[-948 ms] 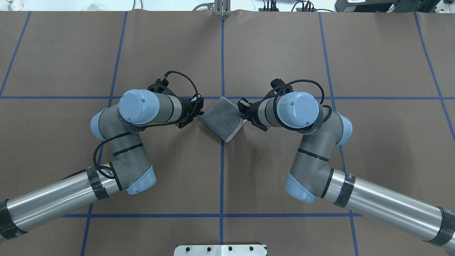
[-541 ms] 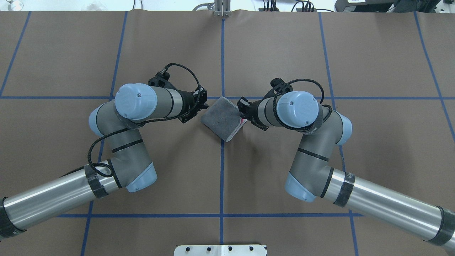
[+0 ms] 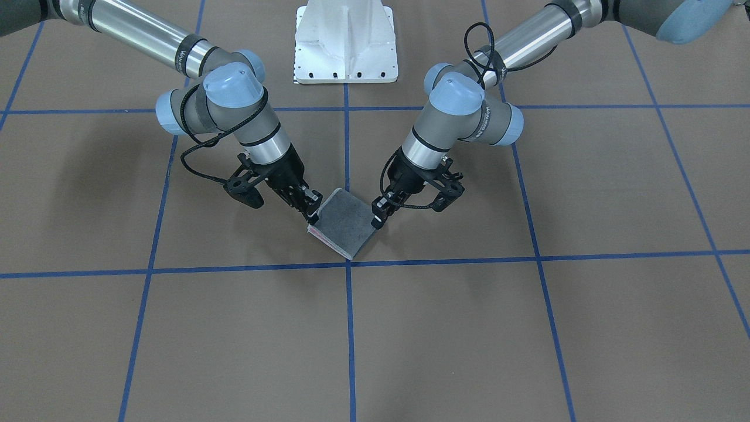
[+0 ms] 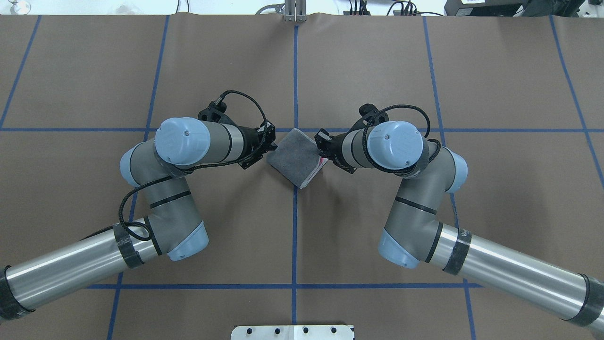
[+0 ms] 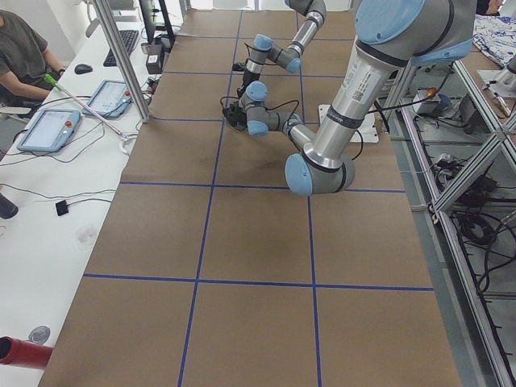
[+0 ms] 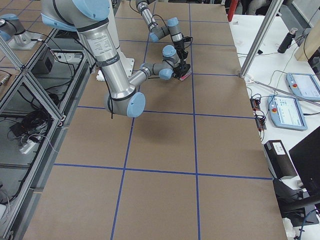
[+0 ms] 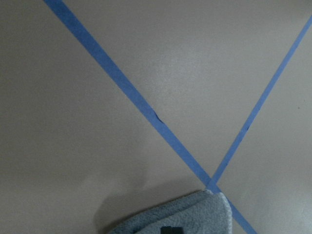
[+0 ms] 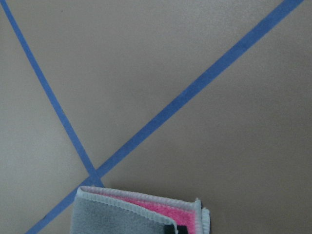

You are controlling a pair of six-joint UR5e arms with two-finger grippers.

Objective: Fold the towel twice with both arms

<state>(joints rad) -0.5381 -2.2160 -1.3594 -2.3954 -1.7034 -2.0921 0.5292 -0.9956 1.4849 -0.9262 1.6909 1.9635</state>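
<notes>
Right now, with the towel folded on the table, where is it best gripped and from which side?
Probably the open edge of the towel, on the robot's right, where stitched rims stack with pink between. Bring the right tool in low from that side and pinch all layers together. The opposite edge is a rounded fold, likelier to slip.

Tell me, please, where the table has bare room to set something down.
Bare: the squares beyond the cross tape line, away from the robot. Crowded: the centre, where left hand and right hand flank the towel.
</notes>
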